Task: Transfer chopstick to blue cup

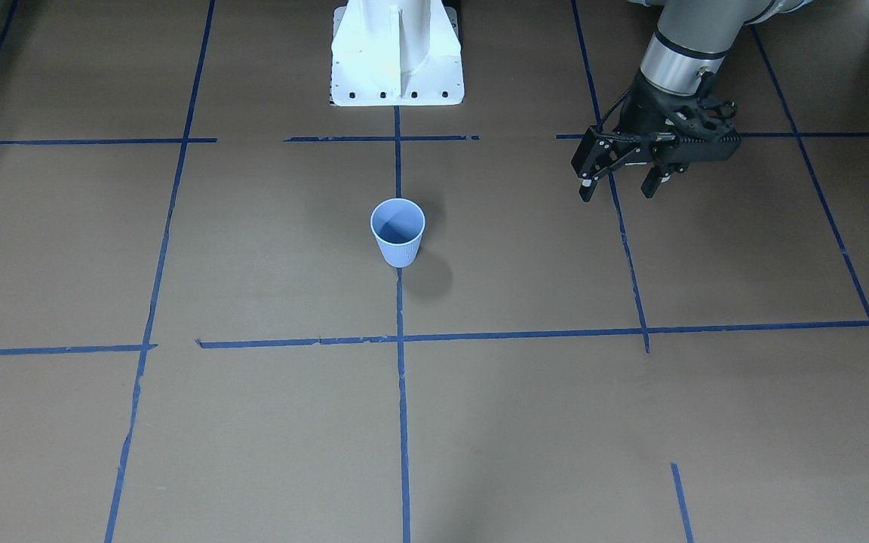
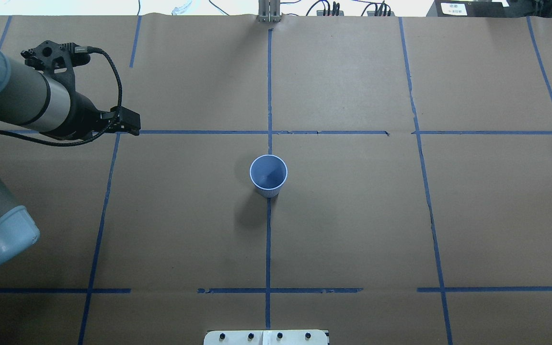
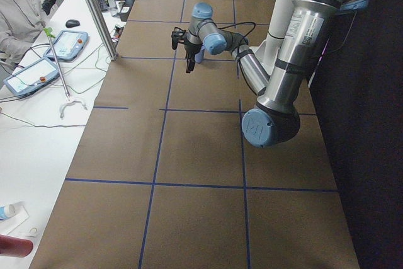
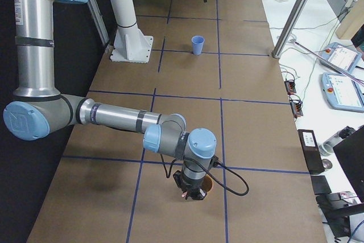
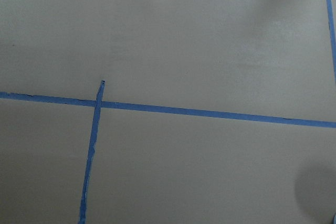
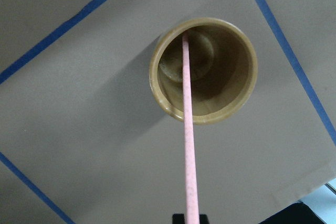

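Observation:
The pale-pink chopstick runs from between my right gripper's fingertips down into a brown cup, its tip still inside the cup. My right gripper is shut on it, right above the brown cup at the table's end; it also shows in the exterior right view. The light-blue ribbed cup stands upright and empty at the table's middle. My left gripper is open and empty, hovering above the table well to the cup's side.
The white robot base stands behind the blue cup. Blue tape lines grid the brown table. A metal post, teach pendants and a seated person are on the operators' side.

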